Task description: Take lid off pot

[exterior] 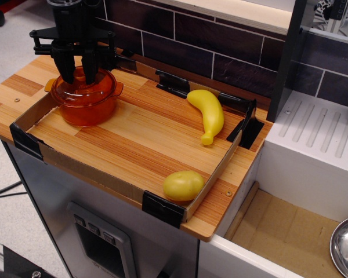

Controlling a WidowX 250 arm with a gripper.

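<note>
We log the gripper (76, 74) down on the lid (83, 83), fingers pinched on its centre knob | lid seated on the pot (86, 104), far-left corner of the tray (69, 163) | banana (207, 114) and potato (183, 185) lie well apart, to the right.

Glossy translucent plastic pot (84, 101) (lid (81, 81) alike) on matt striped wood counter (145, 136).

matte black pincer (76, 73) with two slim fingers under a wide flat crossbar
</note>
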